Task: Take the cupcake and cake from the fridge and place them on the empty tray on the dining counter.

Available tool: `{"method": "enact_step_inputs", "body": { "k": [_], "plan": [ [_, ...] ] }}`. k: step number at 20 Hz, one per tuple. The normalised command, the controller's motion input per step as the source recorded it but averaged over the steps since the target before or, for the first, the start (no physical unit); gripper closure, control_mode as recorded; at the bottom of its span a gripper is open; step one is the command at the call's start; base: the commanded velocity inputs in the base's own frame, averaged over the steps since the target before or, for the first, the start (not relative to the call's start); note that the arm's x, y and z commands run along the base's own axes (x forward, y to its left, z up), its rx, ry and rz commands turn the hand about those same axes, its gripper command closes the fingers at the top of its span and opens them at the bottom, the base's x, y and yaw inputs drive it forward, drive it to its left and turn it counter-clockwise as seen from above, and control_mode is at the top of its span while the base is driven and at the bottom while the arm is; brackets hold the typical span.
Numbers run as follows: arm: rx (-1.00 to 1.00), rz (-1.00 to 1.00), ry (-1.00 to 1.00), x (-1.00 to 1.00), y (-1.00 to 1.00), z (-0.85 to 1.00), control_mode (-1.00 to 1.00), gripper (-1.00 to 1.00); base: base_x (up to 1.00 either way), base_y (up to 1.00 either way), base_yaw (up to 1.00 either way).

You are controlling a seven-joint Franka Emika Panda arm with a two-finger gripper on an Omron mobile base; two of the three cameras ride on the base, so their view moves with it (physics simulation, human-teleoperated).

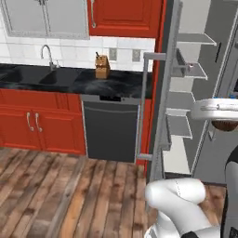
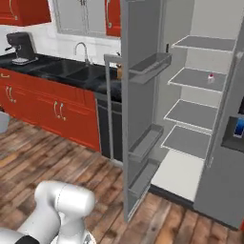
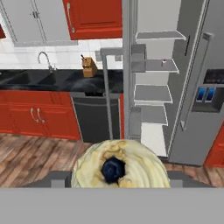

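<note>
The cupcake [image 3: 119,168], pale cream with a dark centre, sits between my fingertips [image 3: 57,179] and looms large at the bottom of the hand view. My gripper [image 3: 119,176] is shut on it, out in front of the open fridge [image 3: 153,94]. In the left base view the hand hangs at the right edge with the cupcake's brown base [image 1: 225,124] under it. The cake [image 2: 210,77], a tiny white piece with a red top, stands on an upper fridge shelf and also shows as the cake [image 3: 163,62] in the hand view. The empty tray and the dining counter are out of view.
The fridge's left door [image 2: 140,105] stands wide open with its bins facing in; the right door with the dispenser [image 3: 205,94] is shut. Left of the fridge are a dishwasher [image 1: 110,132], a black wall counter with sink [image 1: 46,58] and knife block [image 1: 102,67].
</note>
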Motion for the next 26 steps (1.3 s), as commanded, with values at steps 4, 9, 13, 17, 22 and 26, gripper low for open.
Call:
{"method": "enact_step_inputs", "body": {
  "k": [4,9,13,17,22,26],
  "plan": [
    [0.0,0.0,0.0,0.0,0.0,0.0,1.0,1.0,0.0,0.06,0.99],
    [0.0,0.0,0.0,0.0,0.0,0.0,1.0,1.0,0.0,0.03,0.98],
    [0.0,0.0,0.0,0.0,0.0,0.0,1.0,1.0,0.0,0.0,0.94],
    [0.0,0.0,0.0,0.0,0.0,0.0,1.0,1.0,0.0,0.03,0.96],
    [0.0,0.0,0.0,0.0,0.0,0.0,1.0,1.0,0.0,0.06,0.95],
    [0.0,0.0,0.0,0.0,0.0,0.0,1.0,1.0,0.46,0.36,0.62]
  ]
}}
